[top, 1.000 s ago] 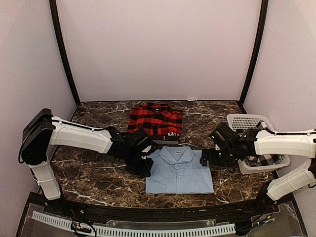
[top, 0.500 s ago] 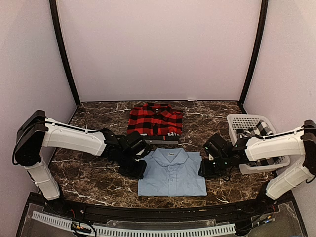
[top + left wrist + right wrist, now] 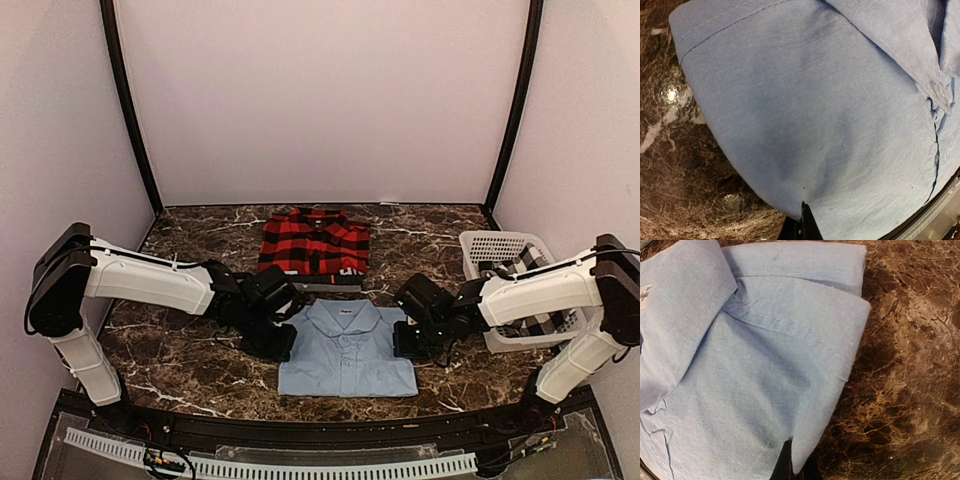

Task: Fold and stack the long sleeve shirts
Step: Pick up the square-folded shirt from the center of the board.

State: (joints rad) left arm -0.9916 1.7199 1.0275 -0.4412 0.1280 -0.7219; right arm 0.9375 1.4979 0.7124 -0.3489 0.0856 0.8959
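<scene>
1 light blue shirt (image 3: 347, 350), 1 red plaid shirt (image 3: 315, 242), 1 checked shirt (image 3: 548, 325), 1 basket (image 3: 497, 240)

1. The plain light blue collared cloth shirt (image 3: 755, 370) lies folded across the left and centre of the view.
2. Its collar (image 3: 680, 305) sits at upper left, with a white label (image 3: 644, 292) at the left border.
3. Folded layers overlap at the shirt's upper right corner.
4. The brown veined marble tabletop (image 3: 910, 355) is exposed on the right.
5. At bottom centre, the dark tips of the right gripper (image 3: 791, 466) are pinched onto the shirt's edge.
</scene>
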